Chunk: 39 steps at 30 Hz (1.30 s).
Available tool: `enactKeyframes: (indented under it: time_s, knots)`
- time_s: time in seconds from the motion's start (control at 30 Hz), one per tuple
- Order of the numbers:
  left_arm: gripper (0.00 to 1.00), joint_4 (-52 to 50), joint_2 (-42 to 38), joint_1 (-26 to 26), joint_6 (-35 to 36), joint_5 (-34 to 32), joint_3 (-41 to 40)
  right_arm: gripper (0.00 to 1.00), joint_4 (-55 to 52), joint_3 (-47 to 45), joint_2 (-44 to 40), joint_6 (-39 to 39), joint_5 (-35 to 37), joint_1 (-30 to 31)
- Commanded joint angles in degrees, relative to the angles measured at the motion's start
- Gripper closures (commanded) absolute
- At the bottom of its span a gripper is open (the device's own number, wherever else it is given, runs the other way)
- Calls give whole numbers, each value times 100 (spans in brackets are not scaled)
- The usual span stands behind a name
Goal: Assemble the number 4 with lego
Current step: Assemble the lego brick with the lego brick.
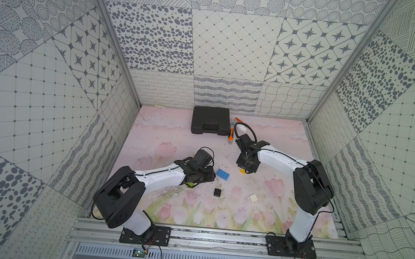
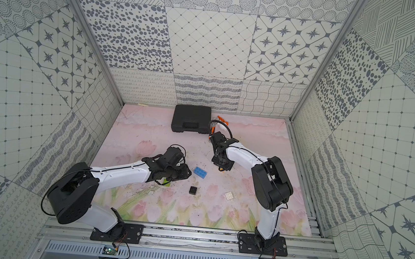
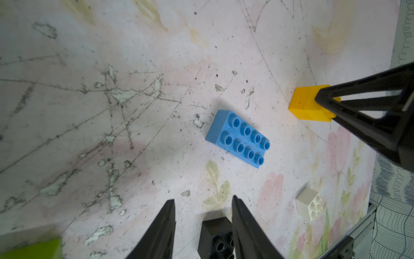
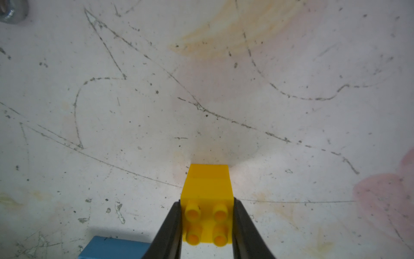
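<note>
The lego lie loose on the pink flowered mat, and no number 4 figure is in view. My right gripper [image 4: 207, 201] is shut on the top of a stack of two yellow bricks [image 4: 207, 186] that stands on the mat [image 1: 243, 171]. My left gripper [image 3: 202, 199] is open and holds nothing. It hovers just left of the blue brick [image 1: 222, 174] [image 3: 238, 139]. The black brick [image 1: 217, 192] [image 3: 218, 237] rests on the mat below its fingers. A white brick [image 1: 253, 197] [image 3: 310, 204] lies to the right. A lime green brick [image 1: 191, 184] peeks out under the left wrist.
A large black case [image 1: 211, 121] stands at the back wall. An orange-handled tool [image 1: 231, 134] lies beside it, close behind the right wrist. Patterned walls close in the mat on three sides. A metal rail [image 1: 217, 234] runs along the front.
</note>
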Motion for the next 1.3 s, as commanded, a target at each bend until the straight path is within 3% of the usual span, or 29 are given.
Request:
enactKeyframes:
  time_s: [0.0, 0.33, 0.67, 0.87, 1.1, 1.27]
  knots:
    - [55, -178, -134, 33, 39, 22, -62, 94, -273, -425, 802, -289, -159, -54]
    - [53, -189, -528, 43, -140, 5, -154, 91, -793, -167, 628, -916, 293, -52]
    - [50, -240, -518, 60, -204, -116, -87, 61, -576, -198, 225, -1584, 106, -90]
    - [51, -334, -320, 156, -328, -107, 30, 28, -508, -203, -8, -1700, 42, -68]
    - [51, -289, -227, 283, -352, -91, 74, 13, -731, -232, -726, -1839, 337, 130]
    - [55, -398, -201, 311, -377, -246, 23, 14, -423, -394, -1237, -1818, 69, 679]
